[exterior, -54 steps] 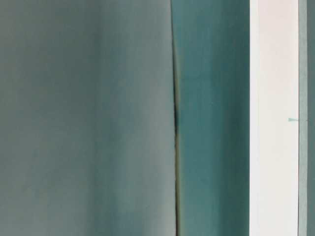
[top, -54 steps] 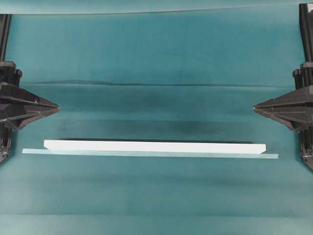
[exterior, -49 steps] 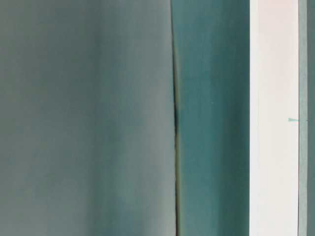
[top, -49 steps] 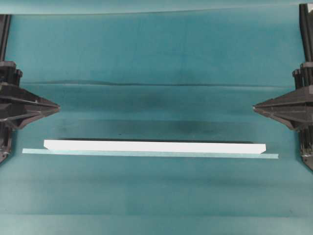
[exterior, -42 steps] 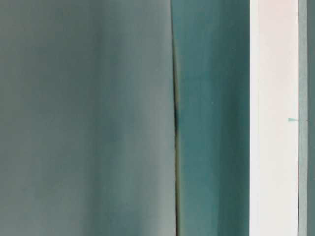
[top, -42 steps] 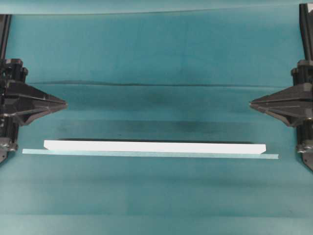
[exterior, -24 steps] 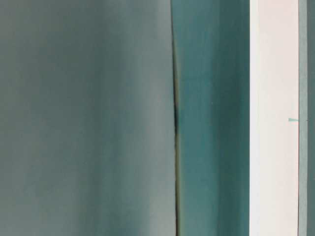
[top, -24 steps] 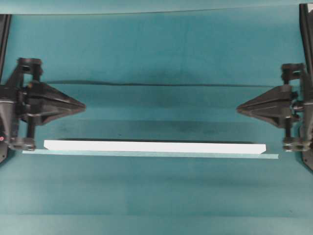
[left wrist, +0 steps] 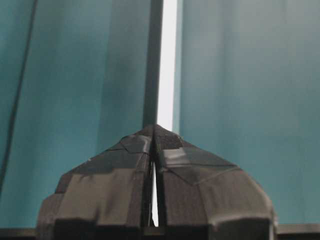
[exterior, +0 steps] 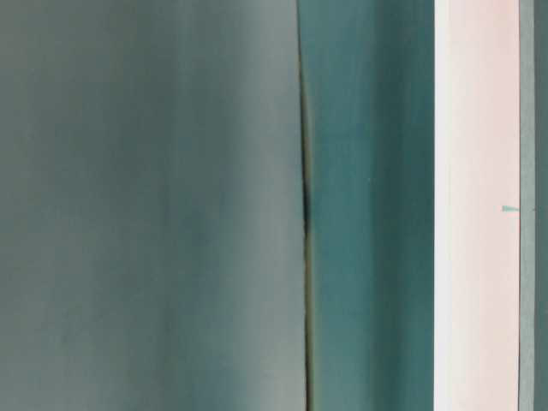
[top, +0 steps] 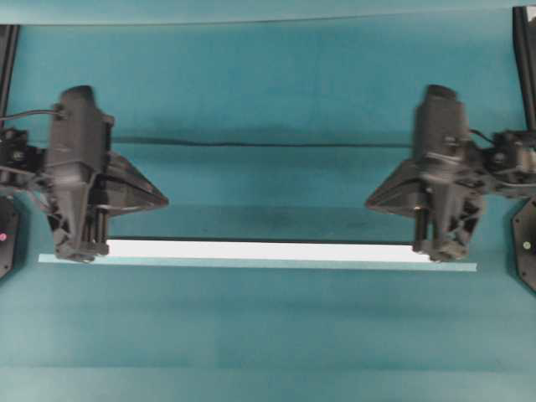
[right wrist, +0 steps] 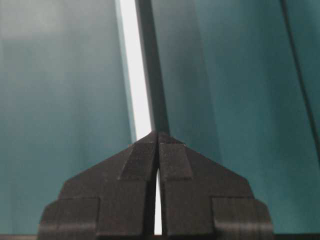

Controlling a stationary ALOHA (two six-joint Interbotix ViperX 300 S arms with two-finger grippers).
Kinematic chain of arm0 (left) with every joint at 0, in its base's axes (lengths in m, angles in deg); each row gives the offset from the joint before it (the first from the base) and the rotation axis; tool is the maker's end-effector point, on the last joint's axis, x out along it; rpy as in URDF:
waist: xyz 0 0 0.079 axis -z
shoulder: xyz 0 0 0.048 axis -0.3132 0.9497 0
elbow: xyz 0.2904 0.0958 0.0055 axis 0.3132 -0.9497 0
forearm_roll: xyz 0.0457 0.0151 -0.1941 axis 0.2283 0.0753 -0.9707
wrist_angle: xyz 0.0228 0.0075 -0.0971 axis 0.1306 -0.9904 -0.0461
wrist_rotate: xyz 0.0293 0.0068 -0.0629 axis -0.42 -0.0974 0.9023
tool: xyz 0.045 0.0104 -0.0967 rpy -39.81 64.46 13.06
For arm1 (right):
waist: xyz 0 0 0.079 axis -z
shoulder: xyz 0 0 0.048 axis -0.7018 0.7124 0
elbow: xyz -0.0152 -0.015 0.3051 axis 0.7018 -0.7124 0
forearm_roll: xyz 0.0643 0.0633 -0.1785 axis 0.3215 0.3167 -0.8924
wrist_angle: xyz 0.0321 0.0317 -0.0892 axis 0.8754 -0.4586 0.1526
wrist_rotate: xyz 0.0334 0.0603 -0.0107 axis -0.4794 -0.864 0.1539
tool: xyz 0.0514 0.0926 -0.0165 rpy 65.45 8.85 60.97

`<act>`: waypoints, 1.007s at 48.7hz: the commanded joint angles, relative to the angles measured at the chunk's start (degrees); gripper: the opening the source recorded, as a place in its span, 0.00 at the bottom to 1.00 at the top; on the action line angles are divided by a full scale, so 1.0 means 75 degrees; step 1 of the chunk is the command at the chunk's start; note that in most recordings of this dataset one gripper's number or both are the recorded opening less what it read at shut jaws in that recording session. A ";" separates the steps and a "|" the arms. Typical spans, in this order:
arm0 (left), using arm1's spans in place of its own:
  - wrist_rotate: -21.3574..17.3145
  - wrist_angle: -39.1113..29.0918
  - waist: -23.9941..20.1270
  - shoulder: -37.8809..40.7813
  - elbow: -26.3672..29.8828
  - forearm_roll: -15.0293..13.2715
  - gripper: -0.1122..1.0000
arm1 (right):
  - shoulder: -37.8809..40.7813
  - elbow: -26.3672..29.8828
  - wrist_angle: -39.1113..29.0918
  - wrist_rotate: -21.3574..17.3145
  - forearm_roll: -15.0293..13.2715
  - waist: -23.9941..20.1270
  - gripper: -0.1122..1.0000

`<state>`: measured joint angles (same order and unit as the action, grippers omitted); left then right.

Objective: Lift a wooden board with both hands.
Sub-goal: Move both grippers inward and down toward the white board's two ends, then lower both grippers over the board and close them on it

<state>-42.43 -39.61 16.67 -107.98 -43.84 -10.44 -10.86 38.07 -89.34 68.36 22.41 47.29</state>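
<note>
From the left wrist view, the left hand [left wrist: 154,131] fills the bottom of the picture with its 2 fingers [left wrist: 112,187] pressed together to a point, clenched on nothing. Just past the tip, the wooden board [left wrist: 167,60] runs straight away from it as a bright white strip with a dark shadow line along its left edge.

The right wrist view mirrors this: the right hand [right wrist: 158,134] is also clenched and holds nothing, its 2 fingers [right wrist: 135,172] meeting at a point, and the board [right wrist: 136,75] stretches away from that point with its shadow on the right side.

In the overhead view the board [top: 260,250] lies flat on the teal tabletop [top: 268,335], running left to right across the lower middle. A thin pale strip of tape [top: 251,265] lies along its near edge, touching or just beside it, and sticks out past both ends. The left hand [top: 164,201] points inward toward the centre, and the dark body of its arm covers the board's left end. The right hand [top: 368,201] points inward from the other side, its arm covering the right end. Both fingertips sit beyond the board's far edge in this view, well apart from each other. A dark crease [top: 268,144] crosses the cloth farther back.

The table-level view is blurred; it shows the board [exterior: 475,205] only as a white vertical band.
</note>
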 commanded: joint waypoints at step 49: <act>0.0258 -0.1746 0.0070 0.1676 0.0867 0.0082 0.46 | 0.2344 0.1523 -0.1945 0.0410 0.0105 -0.0164 0.64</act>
<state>-40.14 -53.24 17.02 -95.15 -37.87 -9.91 6.36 49.06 -104.11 71.44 23.02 46.24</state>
